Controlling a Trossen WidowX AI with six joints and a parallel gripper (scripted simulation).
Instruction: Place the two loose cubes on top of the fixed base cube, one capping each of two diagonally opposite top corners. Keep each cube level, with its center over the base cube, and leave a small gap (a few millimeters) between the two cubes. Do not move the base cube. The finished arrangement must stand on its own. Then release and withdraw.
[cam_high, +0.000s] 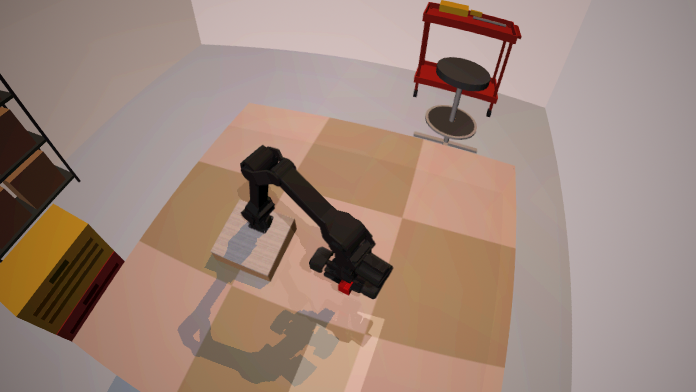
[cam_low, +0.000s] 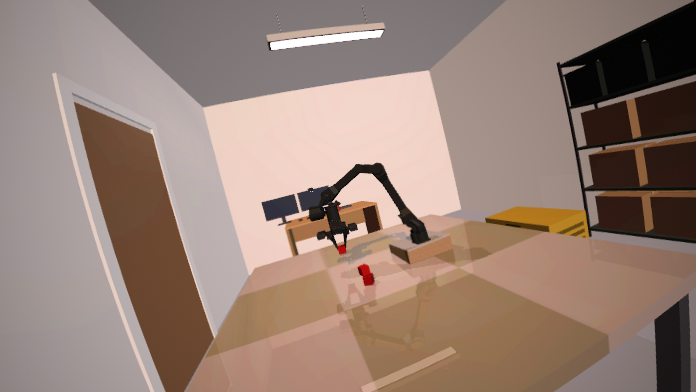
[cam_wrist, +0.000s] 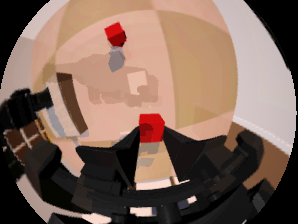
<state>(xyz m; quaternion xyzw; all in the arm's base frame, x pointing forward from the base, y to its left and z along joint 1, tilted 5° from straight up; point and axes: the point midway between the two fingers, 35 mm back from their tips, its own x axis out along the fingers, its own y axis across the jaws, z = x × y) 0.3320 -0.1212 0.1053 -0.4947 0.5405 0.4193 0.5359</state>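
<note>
My gripper is shut on a small red cube and holds it a little above the table. In the exterior view, a red stack stands on the table in front of and to the right of the gripper; it looks like one red cube set off-centre on another. In the wrist view a red cube shows ahead of the fingers with a grey shadow below it. In the top view the arm hides that stack.
The arm stands on a wooden block on the checkered table. A pale strip lies near the table's front edge. A yellow cabinet, a shelf, a red cart and a stool stand off the table.
</note>
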